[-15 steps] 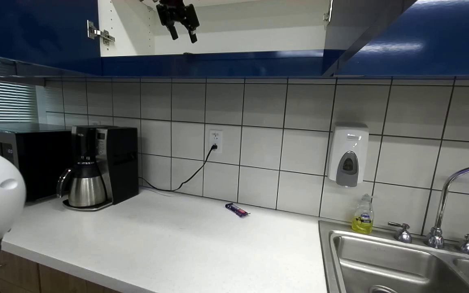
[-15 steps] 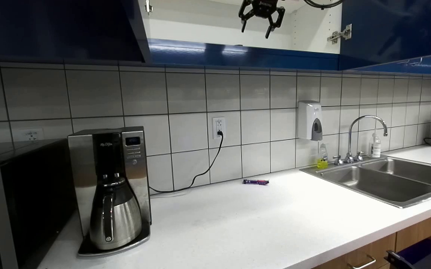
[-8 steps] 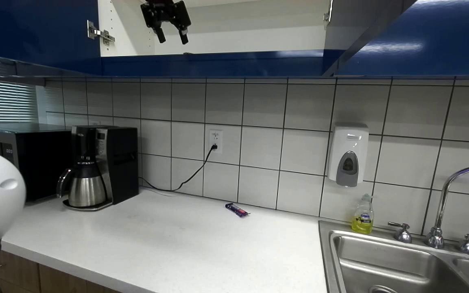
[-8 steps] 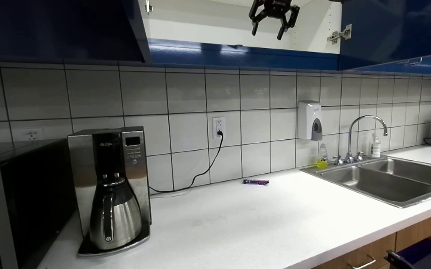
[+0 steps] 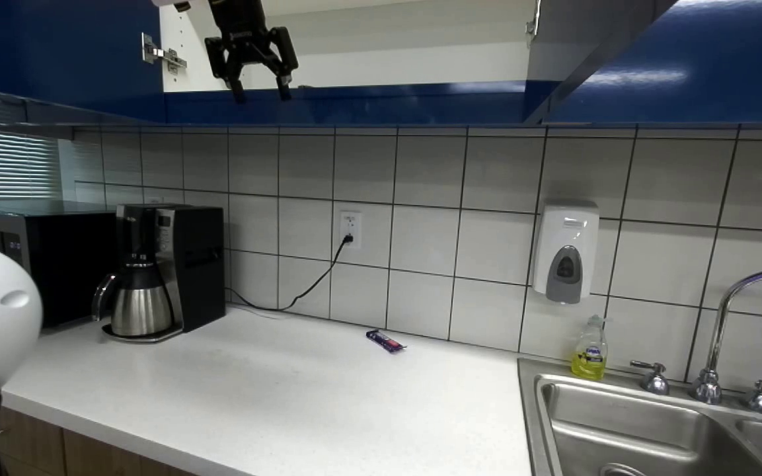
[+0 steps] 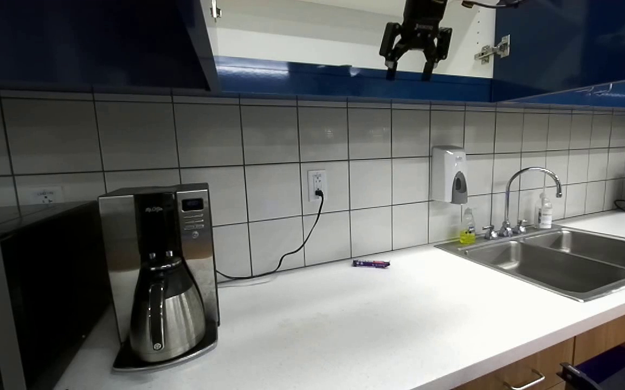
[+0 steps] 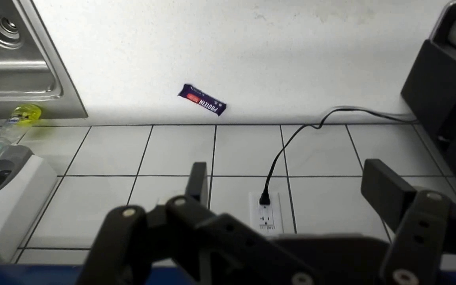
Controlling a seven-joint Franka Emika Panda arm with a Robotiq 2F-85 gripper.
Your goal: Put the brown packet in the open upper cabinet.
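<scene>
The open upper cabinet [image 5: 407,59] shows its pale interior and blue lower rail in both exterior views [image 6: 285,40]. My gripper [image 5: 262,94] hangs in front of its opening, fingertips down at the height of the rail; it also shows in an exterior view [image 6: 409,73]. In the wrist view the gripper [image 7: 292,184] has its fingers wide apart with nothing between them. The brown packet cannot be made out. A small dark thing [image 5: 304,86] peeks over the rail at the cabinet's floor, mostly hidden; I cannot tell what it is.
A purplish protein bar [image 6: 371,264] lies on the white counter near the tiled wall; the wrist view shows it too [image 7: 203,99]. A coffee maker [image 6: 158,271], microwave [image 6: 36,281], soap dispenser [image 5: 566,251] and sink [image 5: 618,416] stand around. Open blue doors [image 5: 57,59] flank the cabinet.
My gripper has moved down and sideways, leftward in an exterior view and rightward in an exterior view, so its fingertips now overlap the blue rail. It stays open. The protein bar has not moved.
</scene>
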